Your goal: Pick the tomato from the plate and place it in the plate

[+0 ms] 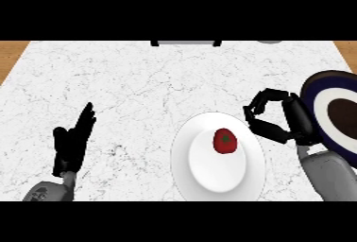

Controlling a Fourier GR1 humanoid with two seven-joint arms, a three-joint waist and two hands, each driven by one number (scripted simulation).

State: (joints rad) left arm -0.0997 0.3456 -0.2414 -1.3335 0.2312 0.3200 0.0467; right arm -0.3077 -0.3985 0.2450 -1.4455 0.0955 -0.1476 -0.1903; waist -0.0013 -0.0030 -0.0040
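1. Across the whole view runs a white marble desk (140, 85) with fine grey veining; strips of wooden floor (14, 54) show at its far left and far right corners.
2. At the far edge of the desk a dark, partly cut-off object (186, 43) shows, too little of it to tell what it is.
3. Near the front, right of centre, lies a plain white plate (202, 175), looking taller than wide.
4. On that white plate, in its upper right part, sits the tomato (225, 141).
5. At the right edge of the desk lies a second plate (322, 101), with a dark blue rim, a white ring and a dark brown centre, partly cut off by the frame.
6. The tomato is red and rounded, with a small dark green stem mark on top.
7. The right robot hand (282, 120) hangs between the two plates, just beside the tomato, its fingers curled toward the thumb but closed on nothing.
8. The left robot hand (73, 139) rests at the left, well apart from the plates, fingers straight and pointing up.
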